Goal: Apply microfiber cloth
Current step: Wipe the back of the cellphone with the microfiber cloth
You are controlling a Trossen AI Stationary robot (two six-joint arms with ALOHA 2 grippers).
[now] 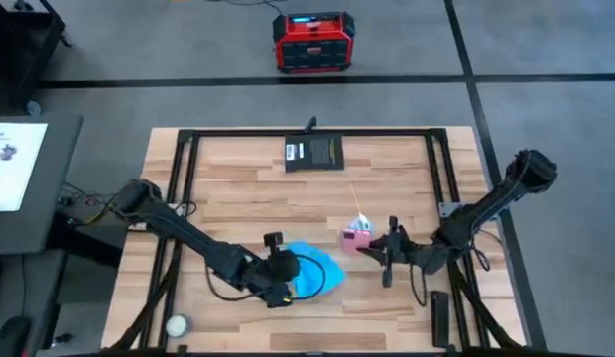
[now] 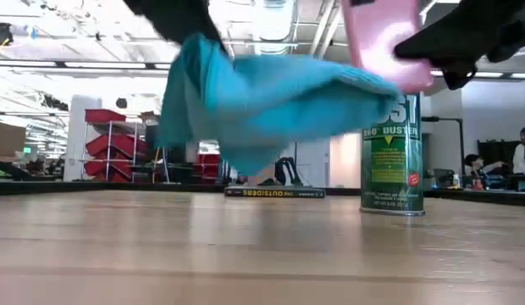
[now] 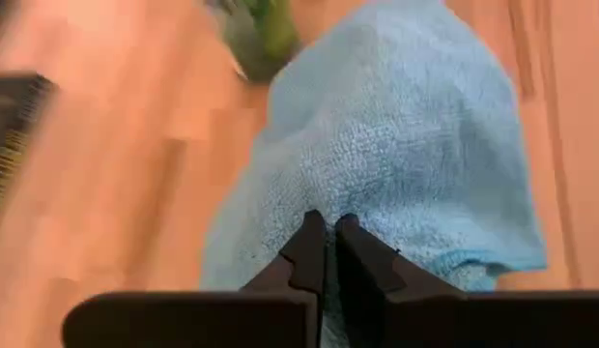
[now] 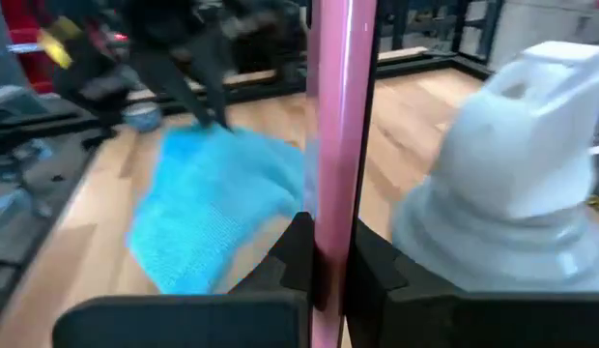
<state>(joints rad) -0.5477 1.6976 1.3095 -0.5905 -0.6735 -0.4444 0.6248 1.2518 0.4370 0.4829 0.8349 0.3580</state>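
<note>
I'm looking down at the table (image 1: 238, 188) and going L to R. On the L side, my left gripper (image 1: 281, 288) is sitting near the front edge. Its two fingers are pinched almost all the way closed, w/ a fold of the microfiber cloth (image 1: 309, 270) caught between them. In the left wrist view the fingers (image 3: 309, 253) are nearly touching and the blue cloth is bunched up just past them. In the low view the cloth (image 2: 271, 97) is hanging up in the air, off the wood, drooping down in the middle.

Just R of the cloth is the pink phone (image 1: 357, 238). My right gripper (image 1: 382, 253) is squeezing it by its thin edge, so it is standing up tall, off the table too. In the right wrist view the phone (image 4: 336, 145) is running straight up between the fingers. A white-capped spray can (image 4: 517, 184) is right beside it; it's the green can (image 2: 391, 157) standing on the table.

Far back there's a black book (image 1: 314, 153), lying flat, not in play.

So where am I? I think the pickup part is done: cloth up, phone up, both close together. The cloth's R end is looking like it's at the phone, but I can't tell if it's really touching. Still to do, I'd say: press cloth on the phone & rub.
</note>
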